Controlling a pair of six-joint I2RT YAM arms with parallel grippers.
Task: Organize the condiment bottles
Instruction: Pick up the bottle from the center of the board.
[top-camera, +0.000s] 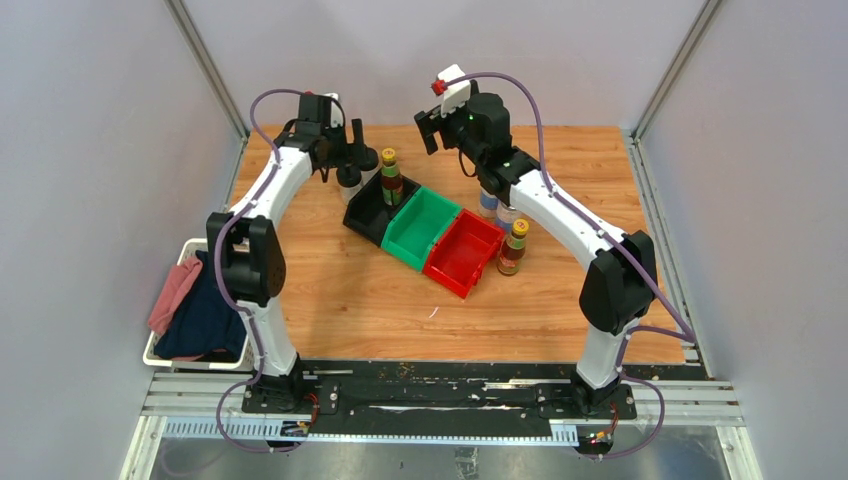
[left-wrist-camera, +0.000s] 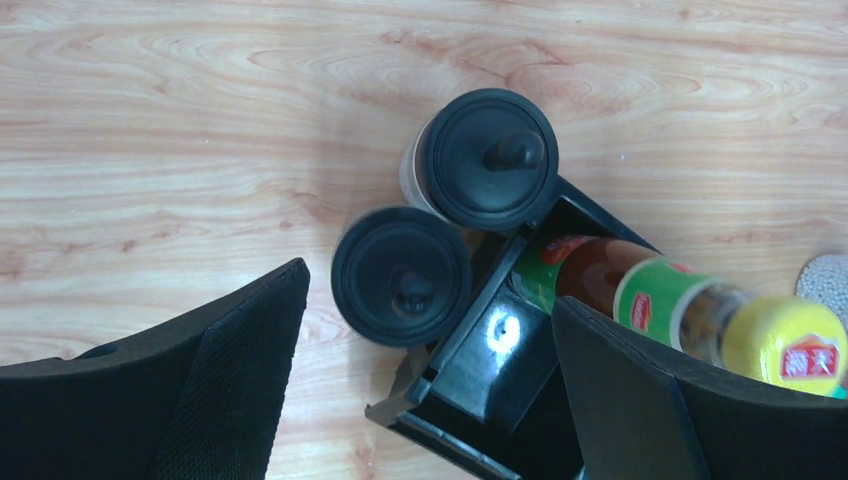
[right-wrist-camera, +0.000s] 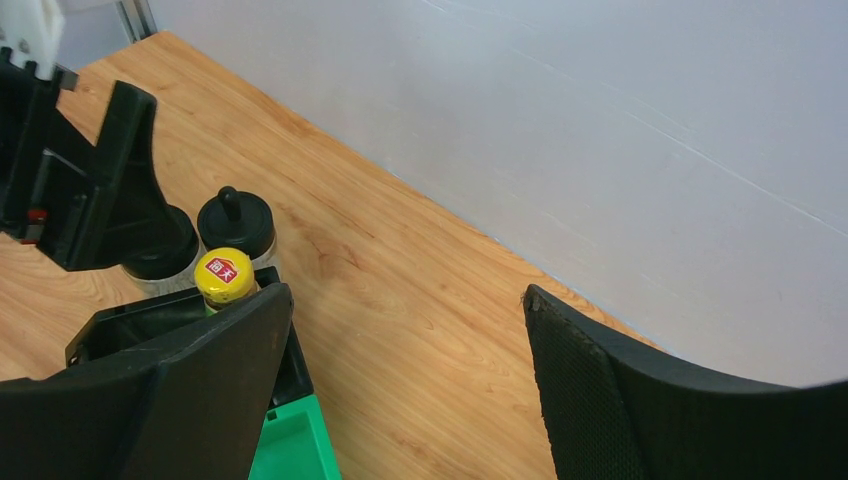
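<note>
Bins come first: a black bin (top-camera: 362, 215), a green bin (top-camera: 420, 228) and a red bin (top-camera: 462, 252) sit touching in a diagonal row on the wooden table (top-camera: 330, 290). One brown yellow-capped bottle (top-camera: 390, 178) stands upright inside the black bin. The second brown bottle (top-camera: 513, 247) stands on the table just beside the red bin. Two black-capped clear bottles (left-wrist-camera: 400, 275) stand side by side on the table, just beside the black bin's outer corner. Two blue-labelled shakers (top-camera: 488, 203) stand just beyond the red bin's far side, partly hidden under the right arm. The left gripper (left-wrist-camera: 430, 290) has its jaws spread wide and empty, and hangs directly over the nearer black-capped bottle. The right gripper (right-wrist-camera: 405, 300) also has its jaws apart and empty, and is raised above the table, facing the back wall.
</note>
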